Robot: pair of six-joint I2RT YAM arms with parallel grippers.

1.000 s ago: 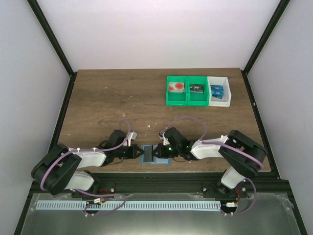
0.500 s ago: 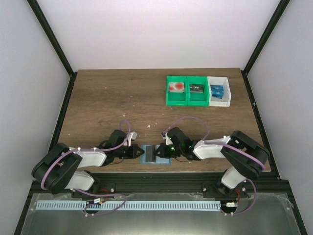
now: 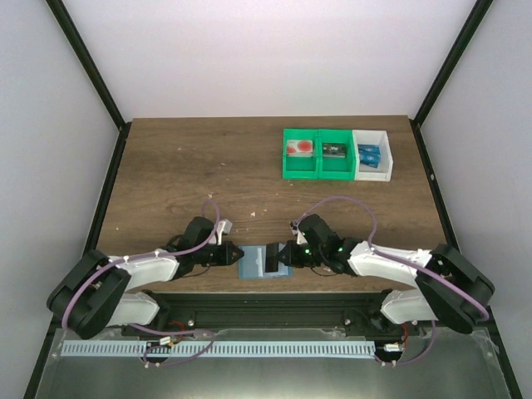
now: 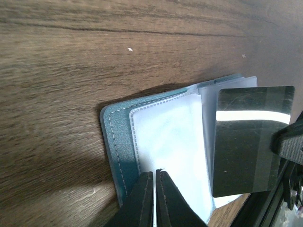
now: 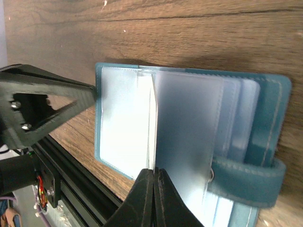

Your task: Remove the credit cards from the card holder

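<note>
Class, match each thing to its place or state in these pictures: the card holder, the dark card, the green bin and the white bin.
Things:
1. card holder
2. dark card
3. green bin
4. white bin

Places or states:
A. nearest the far right corner of the table
B. pinched in the right gripper
C. lying open at the near edge
D. two compartments, just left of the white one

Pairs: 1-C, 2-B, 3-D, 4-A

The card holder (image 3: 263, 263) lies at the table's (image 3: 191, 166) near edge, between the left pincer (image 3: 237, 253) and right pincer (image 3: 278, 252). A card (image 4: 246, 142) lies over its right side. The bins (image 3: 336, 154) stand well behind, rightward.
</note>
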